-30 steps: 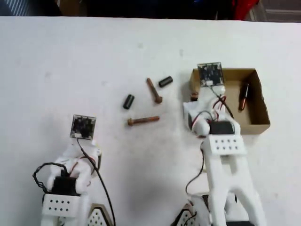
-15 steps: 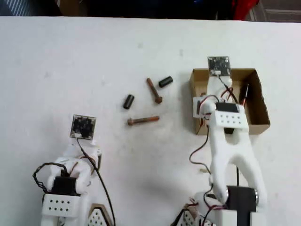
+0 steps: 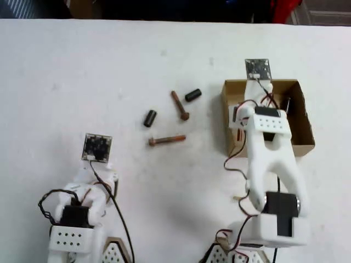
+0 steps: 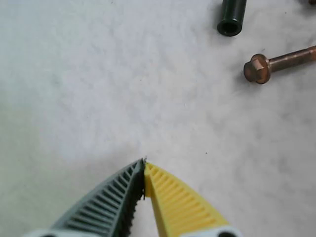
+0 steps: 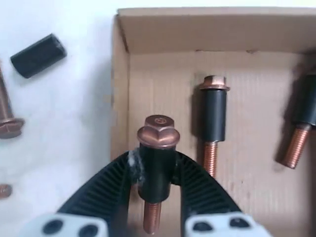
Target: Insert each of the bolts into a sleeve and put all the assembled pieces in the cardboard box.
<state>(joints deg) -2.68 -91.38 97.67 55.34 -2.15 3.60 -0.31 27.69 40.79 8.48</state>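
- My right pincer had swung out over the box in that last second. It started back by the box's near wall and ended with the arm stretched right across it.
- It was clamped on a finished piece, with the black sleeve squeezed between the jaws, the copper head sticking out past the tips and the thread poking out the other end.
- That piece hung over the box floor, just inside one side wall. I couldn't tell whether it was touching the cardboard yet.
- Two more were lying in there already: a second finished piece just beside mine, and a third finished piece beyond that.
- My read was that the carry was basically done and only the letting go was left for this one.
- Out on the table nothing had budged from a second earlier. The first bolt and first sleeve were nearer the box, and the second bolt and second sleeve sat a bit further off.
- So I figured two more pairs still needed putting together.
- My left pincer had its tips pressed together on nothing. It was parked low over bare table with a sleeve and a bolt head ahead of it — that arm hadn't moved at all.
- From overhead, the piece you could plainly see in the box a second before was now mostly covered by my arm.
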